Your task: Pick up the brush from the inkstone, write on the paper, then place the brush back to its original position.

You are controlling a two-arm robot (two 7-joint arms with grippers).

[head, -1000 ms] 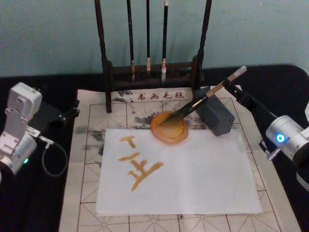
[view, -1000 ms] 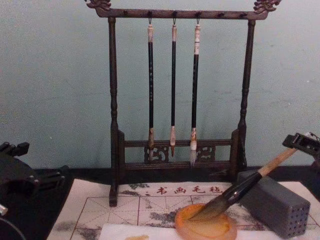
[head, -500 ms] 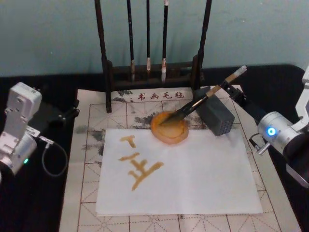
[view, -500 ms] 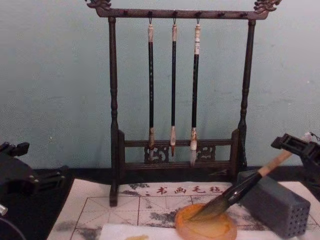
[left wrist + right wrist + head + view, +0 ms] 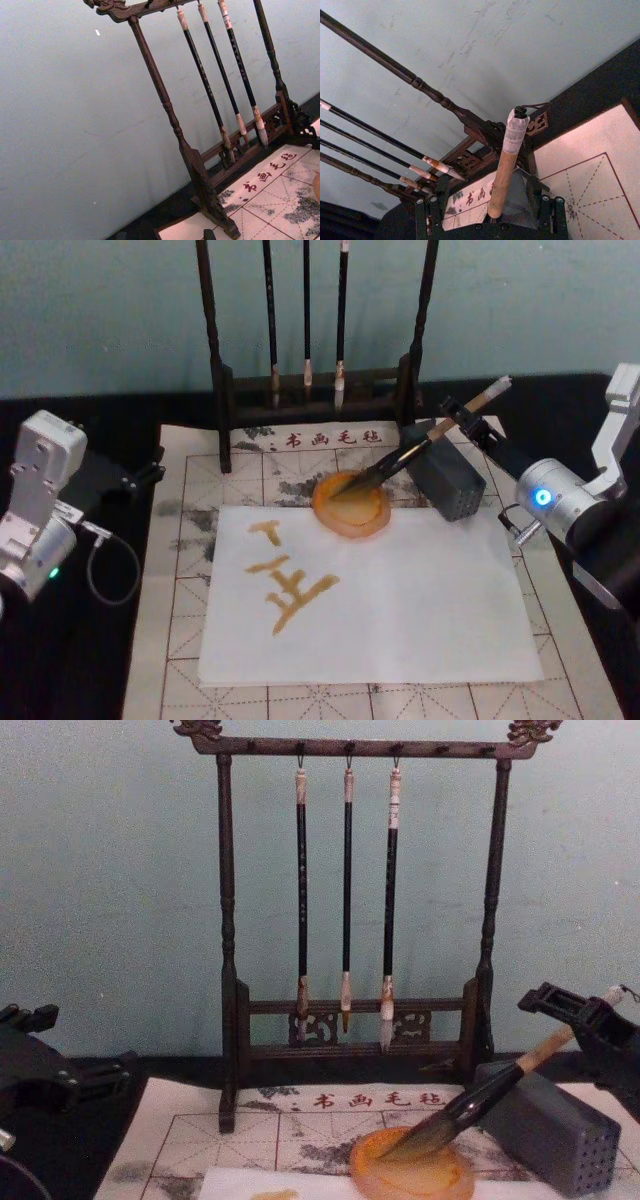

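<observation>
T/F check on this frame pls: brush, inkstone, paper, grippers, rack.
1. The brush has its bristles in the inkstone. True.
2. The brush's handle leans on the grey block. True.
3. The paper is blank. False: amber strokes sit on its left half.
4. The right gripper is shut on the brush. False: its fingers stand open on either side of the upper handle.
5. Four thin brushes hang on the rack. False: three thin brushes hang there.
6. The left gripper is at the left side of the mat, far from the brush. True.
</observation>
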